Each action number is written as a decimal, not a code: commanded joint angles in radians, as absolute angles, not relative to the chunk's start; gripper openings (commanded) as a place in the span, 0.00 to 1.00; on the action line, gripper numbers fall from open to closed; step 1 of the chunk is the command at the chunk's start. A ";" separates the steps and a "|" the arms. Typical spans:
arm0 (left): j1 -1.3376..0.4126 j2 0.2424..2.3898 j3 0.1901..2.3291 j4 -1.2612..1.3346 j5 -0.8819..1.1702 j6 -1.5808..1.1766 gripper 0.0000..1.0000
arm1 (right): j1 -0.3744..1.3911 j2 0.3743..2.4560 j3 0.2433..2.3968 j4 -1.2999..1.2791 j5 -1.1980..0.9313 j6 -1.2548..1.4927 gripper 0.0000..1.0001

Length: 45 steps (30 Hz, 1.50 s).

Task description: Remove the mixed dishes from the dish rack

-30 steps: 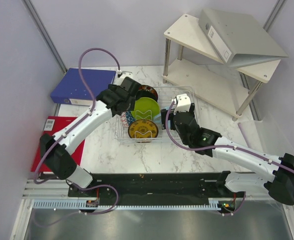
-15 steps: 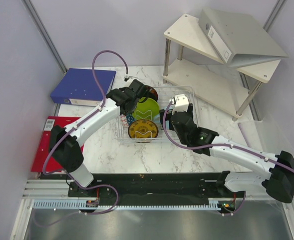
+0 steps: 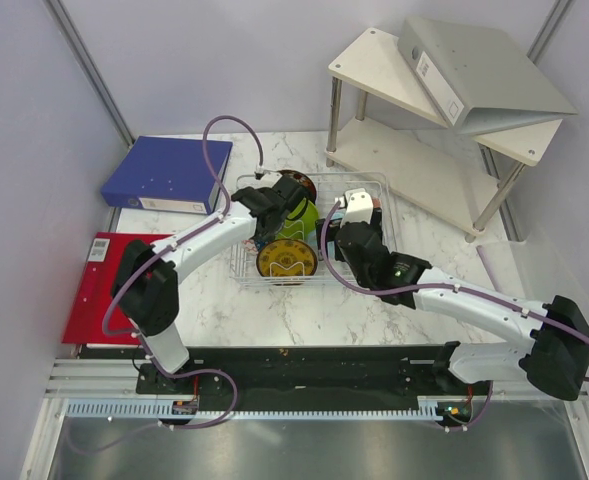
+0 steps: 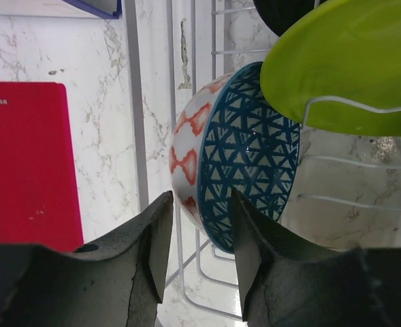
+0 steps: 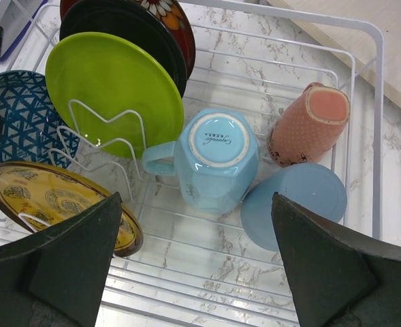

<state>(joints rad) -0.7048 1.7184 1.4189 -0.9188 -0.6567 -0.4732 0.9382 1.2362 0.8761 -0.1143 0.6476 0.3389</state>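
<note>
The wire dish rack (image 3: 274, 283) holds a lime green plate (image 5: 111, 88), a black plate (image 5: 132, 34), a red-black floral plate (image 5: 169, 13), a yellow-brown plate (image 5: 50, 197) and a blue patterned bowl (image 4: 248, 163), all standing on edge. A light-blue mug (image 5: 217, 160) stands upside down beside a pink cup (image 5: 309, 122) and a pale blue cup (image 5: 295, 197). My left gripper (image 4: 200, 194) is open, its jaws straddling the bowl's rim without pressing it. My right gripper (image 5: 195, 197) is wide open, hovering above the light-blue mug.
A blue binder (image 3: 164, 172) and a red folder (image 3: 99, 285) lie left of the rack. A white two-tier shelf (image 3: 424, 150) with a grey binder (image 3: 484, 70) stands at the back right. The rack's wire rim (image 5: 363, 27) borders the cups.
My left gripper has moved right and down into the rack's left end, reaching the blue bowl. My right gripper has barely moved, still over the rack.
</note>
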 commanded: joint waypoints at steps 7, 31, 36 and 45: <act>-0.719 1.752 1.364 -0.930 -0.730 -0.681 0.35 | 0.939 1.246 0.916 -0.107 0.643 0.360 0.98; -0.755 1.764 1.434 -1.025 -0.876 -0.730 0.02 | 0.940 1.262 0.911 -0.107 0.649 0.373 0.98; -0.801 1.792 1.465 -1.095 -0.985 -0.802 0.02 | 0.939 1.264 0.911 -0.107 0.657 0.371 0.98; -0.847 1.838 1.562 -1.268 -1.100 -0.949 0.02 | 0.939 1.262 0.911 -0.110 0.670 0.368 0.98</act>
<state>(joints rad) -0.8062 1.8343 1.4788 -1.2079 -1.0172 -0.7925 0.9382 1.2606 0.8822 -0.1204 0.6479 0.3557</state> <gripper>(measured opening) 0.075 0.982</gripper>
